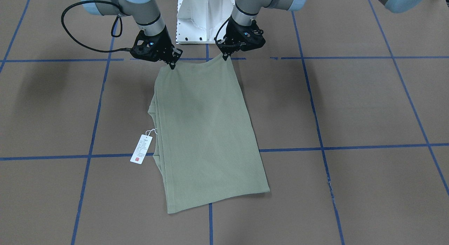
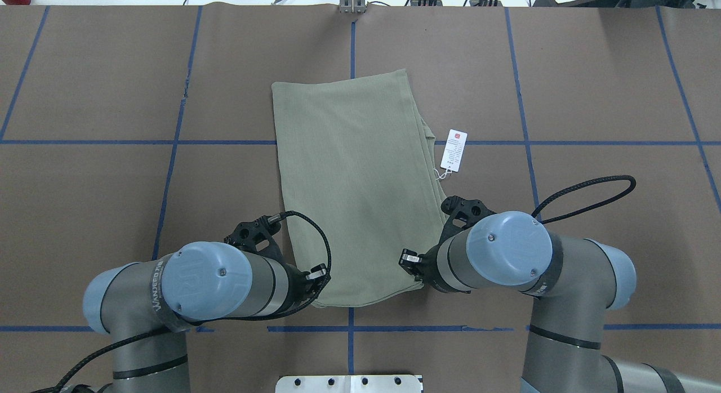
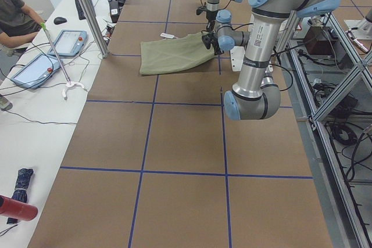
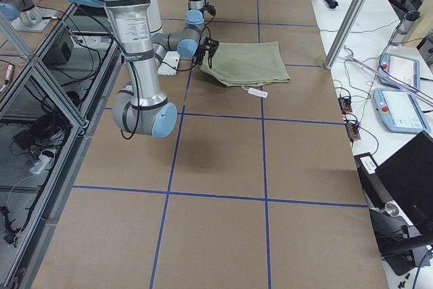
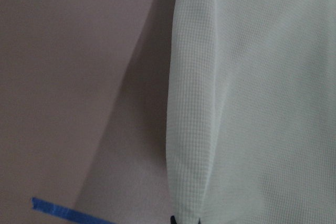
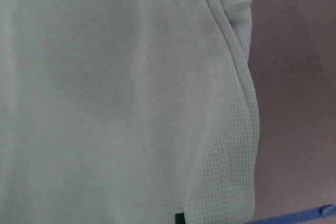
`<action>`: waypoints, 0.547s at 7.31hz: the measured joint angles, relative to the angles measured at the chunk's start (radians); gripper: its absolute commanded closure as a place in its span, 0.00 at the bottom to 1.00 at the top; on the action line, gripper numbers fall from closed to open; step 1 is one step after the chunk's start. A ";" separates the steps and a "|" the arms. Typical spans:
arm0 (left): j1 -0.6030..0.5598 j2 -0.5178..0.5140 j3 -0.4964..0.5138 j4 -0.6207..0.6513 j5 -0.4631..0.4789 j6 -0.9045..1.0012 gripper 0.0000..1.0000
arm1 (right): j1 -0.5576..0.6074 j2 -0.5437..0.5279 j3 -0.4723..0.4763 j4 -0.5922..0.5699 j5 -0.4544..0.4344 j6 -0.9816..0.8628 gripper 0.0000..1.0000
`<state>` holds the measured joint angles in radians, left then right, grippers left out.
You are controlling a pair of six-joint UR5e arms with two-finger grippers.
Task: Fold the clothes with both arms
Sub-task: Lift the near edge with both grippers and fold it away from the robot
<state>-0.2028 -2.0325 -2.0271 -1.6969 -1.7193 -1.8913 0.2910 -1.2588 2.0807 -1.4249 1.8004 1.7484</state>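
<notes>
Shirt point(image 1: 207, 132), folded to 1 long panel, lies on tabletop point(image 1: 350, 108); I see left tool point(image 1: 224, 56) and right tool point(image 1: 172, 65) each pinching 1 corner of its robot-side edge, raised. Hang tag point(image 1: 141, 149) rests beside it, right-arm side.

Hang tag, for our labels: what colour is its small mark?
Red, on the white hang tag; clearest in the overhead exterior view.
</notes>
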 measured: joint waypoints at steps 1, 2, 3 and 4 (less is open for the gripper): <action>0.019 0.006 -0.042 0.040 0.000 0.000 1.00 | -0.005 -0.033 0.054 0.000 0.015 0.000 1.00; 0.023 0.015 -0.070 0.071 -0.001 0.001 1.00 | 0.002 -0.051 0.086 0.001 0.021 0.000 1.00; 0.004 0.019 -0.080 0.084 -0.002 0.010 1.00 | 0.024 -0.042 0.084 0.003 0.020 -0.004 1.00; -0.039 0.017 -0.081 0.088 -0.003 0.037 1.00 | 0.059 -0.002 0.050 0.006 0.019 -0.008 1.00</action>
<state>-0.2421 -2.0159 -2.1076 -1.6087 -1.7223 -1.8543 0.3496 -1.2606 2.1308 -1.4188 1.8190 1.7405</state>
